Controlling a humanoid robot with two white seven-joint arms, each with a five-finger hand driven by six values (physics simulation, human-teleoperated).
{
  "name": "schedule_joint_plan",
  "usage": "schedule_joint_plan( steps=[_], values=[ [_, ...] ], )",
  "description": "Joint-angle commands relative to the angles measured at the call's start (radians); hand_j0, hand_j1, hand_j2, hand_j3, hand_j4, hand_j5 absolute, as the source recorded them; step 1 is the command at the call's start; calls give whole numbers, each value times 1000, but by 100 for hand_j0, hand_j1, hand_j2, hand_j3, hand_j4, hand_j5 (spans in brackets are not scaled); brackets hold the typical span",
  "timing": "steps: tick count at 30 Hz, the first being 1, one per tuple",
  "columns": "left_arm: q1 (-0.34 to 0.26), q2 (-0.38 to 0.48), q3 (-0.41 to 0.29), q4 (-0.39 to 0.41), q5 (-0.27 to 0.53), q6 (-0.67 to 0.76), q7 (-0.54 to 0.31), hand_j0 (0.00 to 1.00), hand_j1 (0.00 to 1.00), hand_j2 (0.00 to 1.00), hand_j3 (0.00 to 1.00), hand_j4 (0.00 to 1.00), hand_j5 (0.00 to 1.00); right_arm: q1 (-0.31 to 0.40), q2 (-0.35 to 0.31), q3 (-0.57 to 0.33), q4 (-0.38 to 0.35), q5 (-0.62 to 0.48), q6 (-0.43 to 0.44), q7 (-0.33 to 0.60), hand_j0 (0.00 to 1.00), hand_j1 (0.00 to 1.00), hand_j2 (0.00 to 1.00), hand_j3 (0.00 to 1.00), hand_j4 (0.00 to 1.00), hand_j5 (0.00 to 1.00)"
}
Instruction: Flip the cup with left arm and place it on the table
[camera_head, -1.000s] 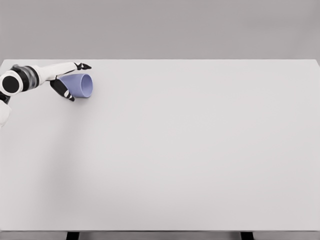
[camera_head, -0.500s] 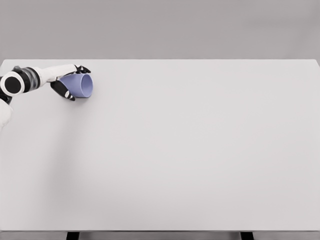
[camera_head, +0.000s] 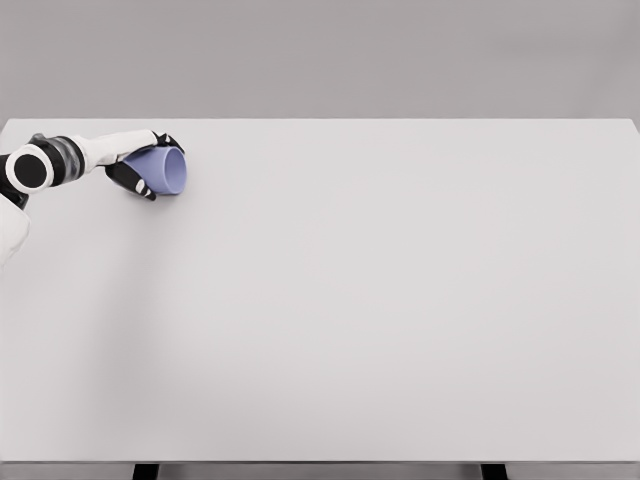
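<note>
In the head view, the left hand (camera_head: 140, 163) is wrapping its fingers around the purple cup (camera_head: 164, 171), lying sideways near the table's (camera_head: 400, 300) far left corner. Grip firmly before rotating it upright, I judge.

You are looking at a plain periwinkle-blue cup (camera_head: 165, 171) showing against a pale grey, unpatterned table (camera_head: 380, 300), while the left hand (camera_head: 135, 165) is showing white with black fingers and the wall behind is appearing a darker flat grey.
</note>
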Motion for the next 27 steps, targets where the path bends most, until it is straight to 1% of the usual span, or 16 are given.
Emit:
schedule_joint_plan(
  steps=[1, 5, 11, 14, 15, 17, 19, 21, 27],
  values=[
    [0, 2, 3, -2, 12, -1, 0, 58, 58, 58, 58, 58, 58, 0, 0, 0, 0, 0, 0, 0, 100, 100, 100, 100, 100, 100],
    [0, 5, 16, -7, 25, -7, 0, 55, 55, 55, 55, 55, 55, 0, 0, 1, 0, 0, 0, 0, 100, 100, 100, 100, 100, 100],
    [-3, 13, 19, -16, 110, -10, 0, 54, 54, 54, 54, 54, 54, 0, 0, 1, 0, 0, 0, 0, 100, 100, 100, 100, 100, 100],
    [-2, 14, 19, -53, 158, -10, 0, 54, 54, 54, 54, 54, 54, 0, 0, 1, 0, 0, 0, 0, 100, 100, 100, 100, 100, 100],
    [-2, 14, 19, -53, 172, -11, 0, 54, 54, 54, 54, 54, 54, 0, 0, 0, 0, 0, 0, 0, 100, 100, 100, 100, 100, 100],
    [0, 14, 32, -65, 184, -11, 0, 54, 54, 54, 54, 54, 54, 0, 0, 0, 0, 0, 0, 0, 100, 100, 100, 100, 100, 100],
    [9, 16, 71, -93, 186, -11, 0, 54, 54, 54, 54, 54, 54, 0, 0, 0, 0, 0, 0, 0, 100, 100, 100, 100, 100, 100],
    [12, 11, 92, -114, 187, -11, 0, 54, 54, 54, 54, 54, 54, 0, 0, 0, 0, 0, 0, 0, 100, 100, 100, 100, 100, 100],
    [15, 7, 94, -114, 284, -11, 0, 54, 54, 54, 54, 54, 54, 0, 0, 1, 0, 0, 0, 0, 100, 100, 100, 100, 100, 100]
  ],
)
